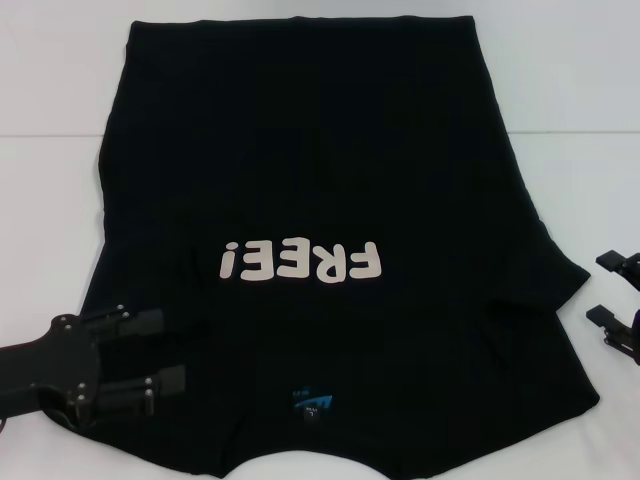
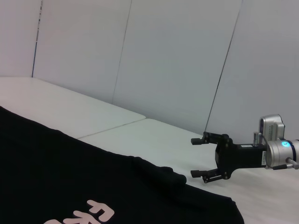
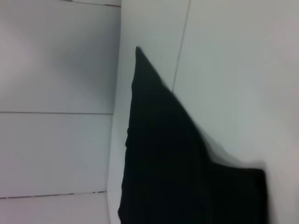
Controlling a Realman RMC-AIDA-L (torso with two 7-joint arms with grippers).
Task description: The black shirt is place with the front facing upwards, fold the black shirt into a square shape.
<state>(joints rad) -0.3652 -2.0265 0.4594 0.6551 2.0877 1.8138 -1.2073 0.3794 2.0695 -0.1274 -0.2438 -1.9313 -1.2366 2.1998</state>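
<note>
The black shirt (image 1: 300,170) lies spread flat on the white table (image 1: 60,120), front up. Its cream "FREE!" lettering (image 1: 300,262) and blue neck label (image 1: 312,403) are toward my side. My left gripper (image 1: 172,349) hangs open over the shirt's near left part, with nothing between its fingers. My right gripper (image 1: 600,288) stands open just off the shirt's near right edge, beside the sleeve (image 1: 545,285). The left wrist view shows the right gripper (image 2: 192,157) open next to the shirt (image 2: 70,177). The right wrist view shows a stretch of the shirt (image 3: 177,163), the white table and wall panels.
White table surface surrounds the shirt on the left, right (image 1: 580,120) and far sides. Pale wall panels (image 2: 177,60) rise behind the table in the left wrist view.
</note>
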